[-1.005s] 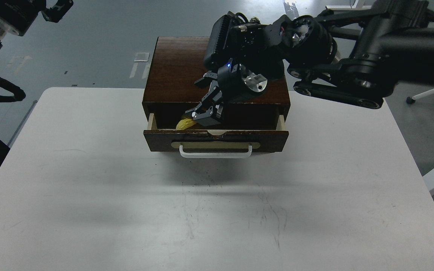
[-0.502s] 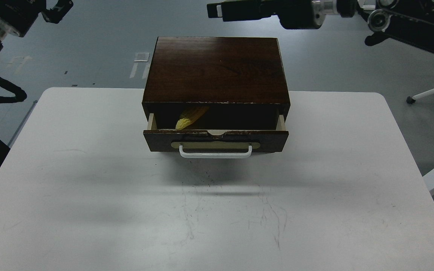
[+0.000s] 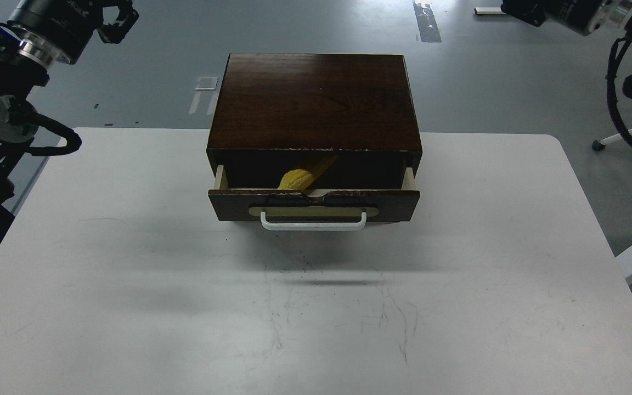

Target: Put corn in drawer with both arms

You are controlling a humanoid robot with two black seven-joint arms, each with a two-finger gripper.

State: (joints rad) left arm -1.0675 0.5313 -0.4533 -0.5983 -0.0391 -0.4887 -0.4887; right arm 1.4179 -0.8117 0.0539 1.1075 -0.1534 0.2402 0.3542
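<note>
The dark brown wooden box (image 3: 316,99) stands at the back middle of the white table. Its drawer (image 3: 393,202) is pulled partly out, with the white bar handle (image 3: 313,224) facing me. The yellow corn (image 3: 300,175) lies slanted inside the drawer, left of the middle, its far end hidden under the box top. My left gripper (image 3: 117,21) is high at the top left, far from the box, open and empty. My right gripper (image 3: 519,7) is at the top right edge, cut off by the frame, far from the drawer.
The white table (image 3: 316,307) spreads wide in front of the box, with faint scuff marks. Grey floor lies behind it. A white chair base (image 3: 623,137) stands at the right, beyond the table edge.
My right arm has let go of the corn and pulled up and away to the top right. The corn now lies a little further right in the drawer. My left arm has shifted slightly right.
</note>
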